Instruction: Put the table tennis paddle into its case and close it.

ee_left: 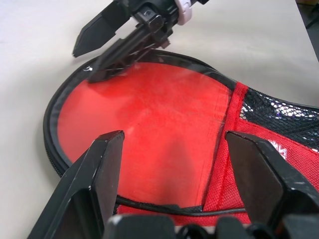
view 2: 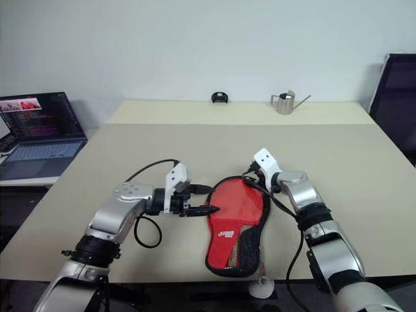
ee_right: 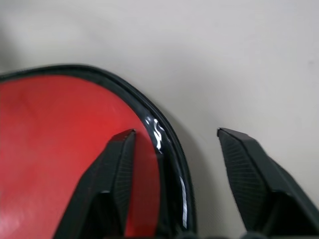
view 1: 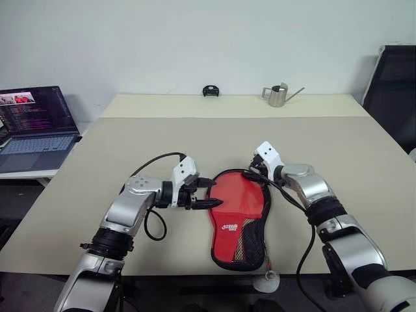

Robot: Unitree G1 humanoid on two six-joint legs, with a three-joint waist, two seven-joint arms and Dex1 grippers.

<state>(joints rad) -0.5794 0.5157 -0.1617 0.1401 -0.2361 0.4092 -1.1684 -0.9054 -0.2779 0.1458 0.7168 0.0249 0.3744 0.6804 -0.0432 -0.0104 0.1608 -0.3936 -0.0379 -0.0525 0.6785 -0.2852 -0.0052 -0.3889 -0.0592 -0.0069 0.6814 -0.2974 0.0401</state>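
The case (view 1: 237,221) lies flat on the table near its front edge, its round red end pointing away from me and its mesh and white logo toward me. A black zipper rim (ee_right: 169,134) runs around it. The table tennis paddle is hidden. My left gripper (view 1: 209,193) is open at the case's left edge, and its fingers (ee_left: 99,169) straddle the round red part. My right gripper (view 1: 252,170) is open at the far right of the round end. One of its fingers is over the red surface, the other over the bare table, with the rim between them.
On the beige table (view 1: 130,149), a metal watering can (view 1: 278,95) and a small black object (view 1: 209,90) stand at the far edge. An open laptop (view 1: 39,127) sits on a side surface to the left. A black chair (view 1: 393,84) is at the right. A small white round piece (view 1: 266,281) hangs at the front edge.
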